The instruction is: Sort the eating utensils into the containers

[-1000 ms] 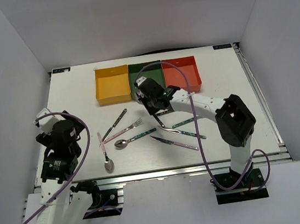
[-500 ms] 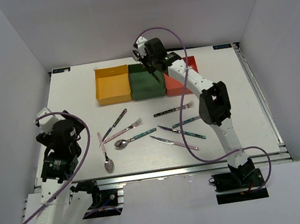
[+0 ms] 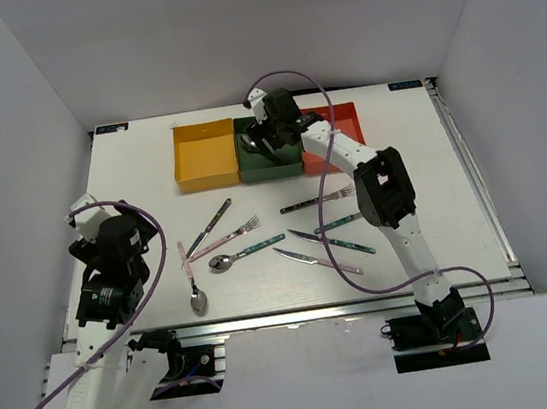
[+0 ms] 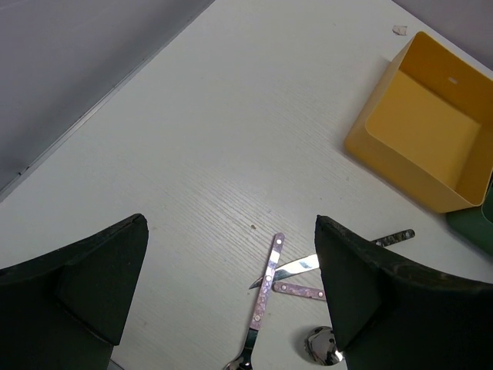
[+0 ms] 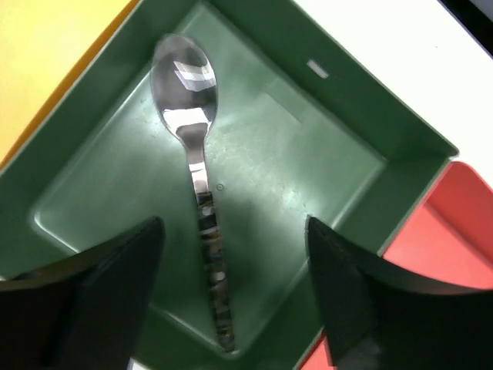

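My right gripper hangs open just above the dark green container, in the back row. A spoon with a dark patterned handle lies free on that container's floor, bowl toward the far corner. The yellow-orange container and the red-orange one flank it. Several eating utensils lie on the white table: a pink-handled spoon, a pink fork, a teal-handled spoon, a fork and knives. My left gripper is open over bare table, left of them.
The white table's left and right parts are bare, and grey walls enclose it. In the left wrist view the yellow container sits upper right, with a pink handle crossing a knife blade below.
My right gripper carried the dark-handled spoon from mid-table to the green container, then opened; the spoon now lies inside. The left arm has barely shifted.
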